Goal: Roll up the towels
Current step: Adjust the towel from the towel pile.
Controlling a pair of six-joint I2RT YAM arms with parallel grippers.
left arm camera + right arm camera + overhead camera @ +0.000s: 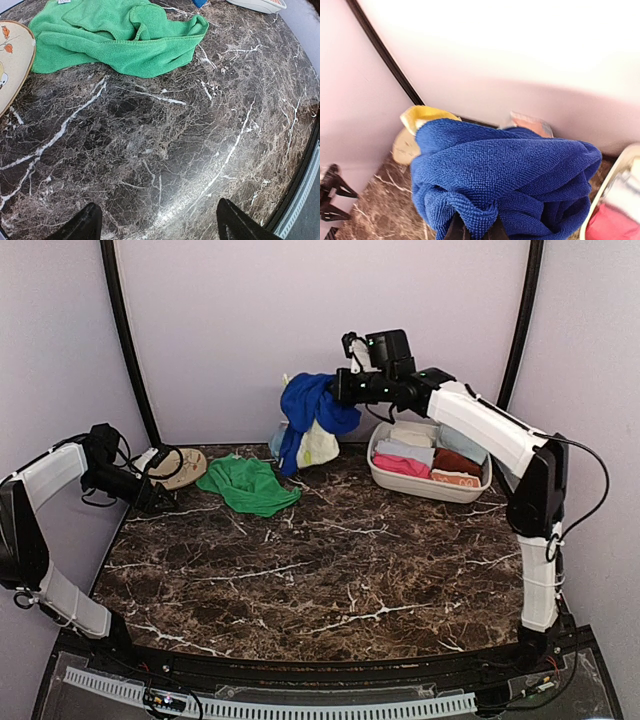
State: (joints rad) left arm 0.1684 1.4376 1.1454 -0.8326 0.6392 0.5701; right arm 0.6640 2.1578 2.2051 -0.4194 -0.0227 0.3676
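Observation:
My right gripper [336, 388] is shut on a royal blue towel [308, 408], which hangs bunched in the air over the back of the table. In the right wrist view a fold of this towel [505, 170] is pinched between the shut gripper [476, 231]. A pale yellow-green towel [319, 446] hangs behind and below it, and its yellow edge [426, 113] peeks out. A green towel [248, 484] lies crumpled flat at the back left. My left gripper [163, 502] stands open and empty low over the marble, left of the green towel [120, 37]; its fingertips [87, 225] are wide apart.
A white oval basin [420, 486] at the back right holds rolled towels: pink [400, 465], rust [456, 460] and white [410, 432]. A tan patterned disc [183, 467] lies at the back left beside the left gripper. Walls and black frame poles close off the back.

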